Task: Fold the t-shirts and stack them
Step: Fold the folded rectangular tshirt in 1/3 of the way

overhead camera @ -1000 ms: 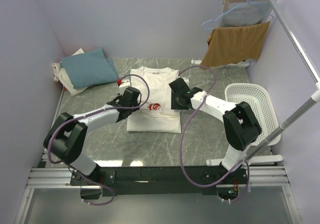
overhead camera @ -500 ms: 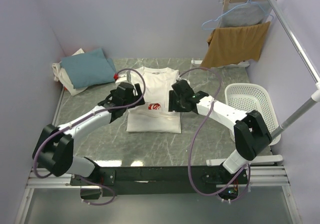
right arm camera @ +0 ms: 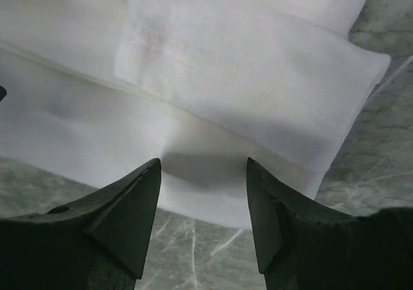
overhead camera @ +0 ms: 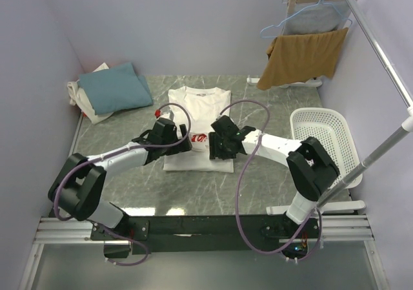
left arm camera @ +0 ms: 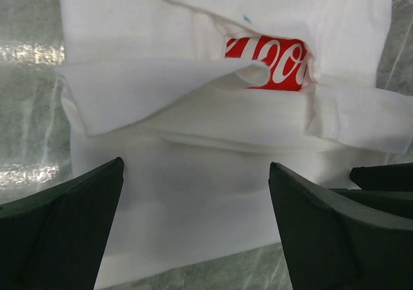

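Left gripper (left arm camera: 197, 196) and right gripper (right arm camera: 203, 174) have retreated to the near hem of the white t-shirt (overhead camera: 199, 119), the left jaws wide open, the right part open, both empty, ready to fold.

The left arm (overhead camera: 122, 154) and right arm (overhead camera: 274, 141) had white tubular links and bulky black joint housings, bolted to a black rail (overhead camera: 206, 226) at 6 o'clock. A purple cable (overhead camera: 238, 186) looped loosely along each. The left hand (overhead camera: 185, 141) and right hand (overhead camera: 215, 146) were black, their 2 fingers (left arm camera: 64, 232) each matte, dark wedge-shaped blocks with bevelled edges.
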